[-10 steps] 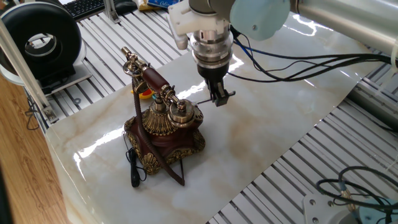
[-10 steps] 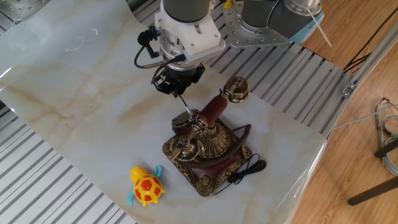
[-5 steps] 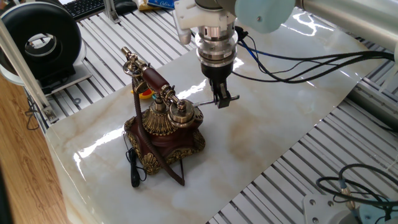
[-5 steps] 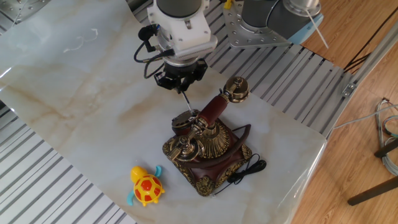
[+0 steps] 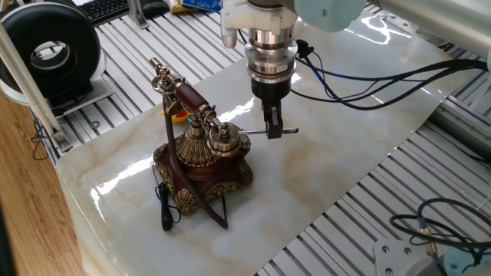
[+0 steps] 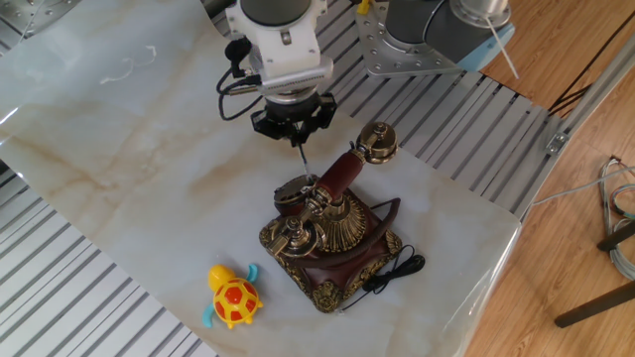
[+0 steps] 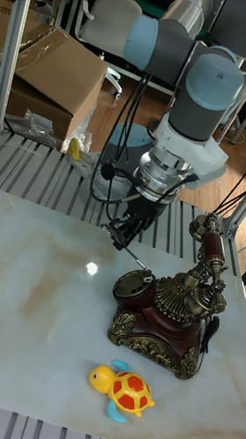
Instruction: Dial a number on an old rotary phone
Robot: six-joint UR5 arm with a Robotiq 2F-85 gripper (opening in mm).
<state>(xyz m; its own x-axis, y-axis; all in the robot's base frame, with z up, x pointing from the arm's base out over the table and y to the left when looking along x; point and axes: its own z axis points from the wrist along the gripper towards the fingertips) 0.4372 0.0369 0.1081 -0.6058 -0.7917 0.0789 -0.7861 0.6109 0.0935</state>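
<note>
Marble-look worktop [image 5: 322, 176] carries the old rotary phone [image 5: 201, 162] near its edge. Just beside the phone's dial side, the pincer [image 5: 273, 129] grips a slim pen [image 5: 261, 132]; its tip seemingly reaches the dial. A slipped tip could misdial.

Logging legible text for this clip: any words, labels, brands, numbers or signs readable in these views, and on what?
None can be read.
Phone: the dial sits under the pen tip; no numerals legible in any view.
Blue-and-white pack at the top edge of one fixed view: print too small and blurred.
Keyboard: key legends unreadable.
Gripper, arm, toy turtle: no marking visible.
</note>
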